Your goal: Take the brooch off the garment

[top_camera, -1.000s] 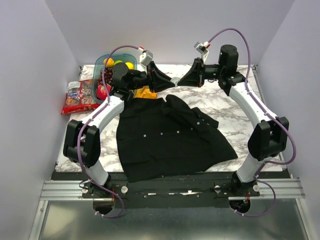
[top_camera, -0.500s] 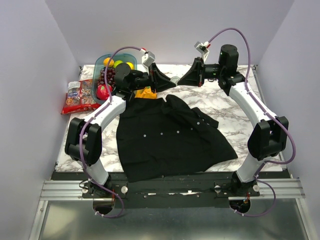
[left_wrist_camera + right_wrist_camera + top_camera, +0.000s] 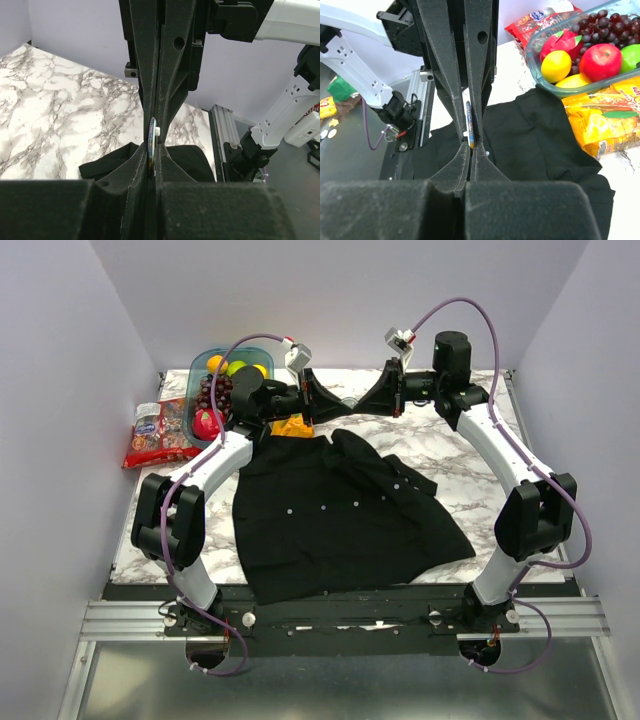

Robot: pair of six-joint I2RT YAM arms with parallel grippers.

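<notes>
- From above, the left gripper point(image 3: 333, 400) and right gripper point(image 3: 362, 400) meet tip to tip over the far side of the marble table point(image 3: 470, 470). The disc between them is too small to make out there.
- Both wrist views show the brooch point(image 3: 152, 142) edge-on, held clear of the garment point(image 3: 330, 510), which lies spread on the table.
- Only the right wrist view gives the clear bin point(image 3: 534, 65) up close. It holds grapes point(image 3: 600, 22), a red apple point(image 3: 600, 60) and a lemon point(image 3: 556, 65). A yellow snack bag point(image 3: 605, 120) lies just beside it.
- The right gripper's jaws are clamped on one edge of the brooch. The left gripper's fingers closely flank the opposite edge, but whether they press it cannot be told.
</notes>
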